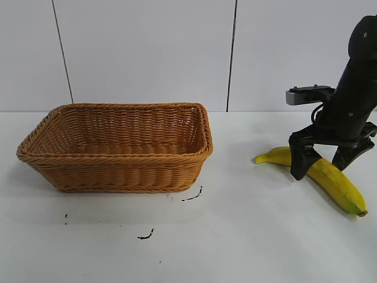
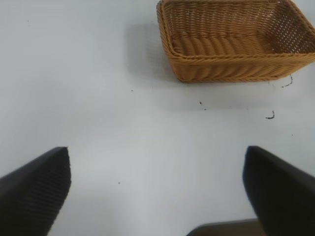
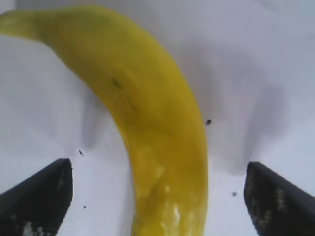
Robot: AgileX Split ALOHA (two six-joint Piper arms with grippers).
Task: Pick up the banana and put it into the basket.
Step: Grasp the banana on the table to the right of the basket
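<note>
White tabletop carries everything, backed by a pale panelled wall with thin dark seams

Wicker basket is biggest thing, rectangular, light brown, flared sides, braided rim, upright on the exterior view's left half, nothing visible inside. Left wrist view shows it too, well ahead of that arm

Right arm black, comes down from the upper right corner of the exterior view, a grey bracket sticking out of it toward the basket

Banana lies flat on the tabletop at the right, well apart from the basket, yellow, curved, stem end pointing toward the basket, dark-tipped greenish end toward the camera. Right wrist view has it close up, running down between the two fingers

Right end effector is low over the banana's middle, jaws spread wide, straddling it, one finger on the basket side and the other on the far side; gaps on both sides in the wrist view, so no grip

Left end effector seen only in its own wrist view, jaws wide apart, holding nothing, hanging over bare tabletop away from the basket

Few small black marks on the tabletop just in front of the basket
</note>
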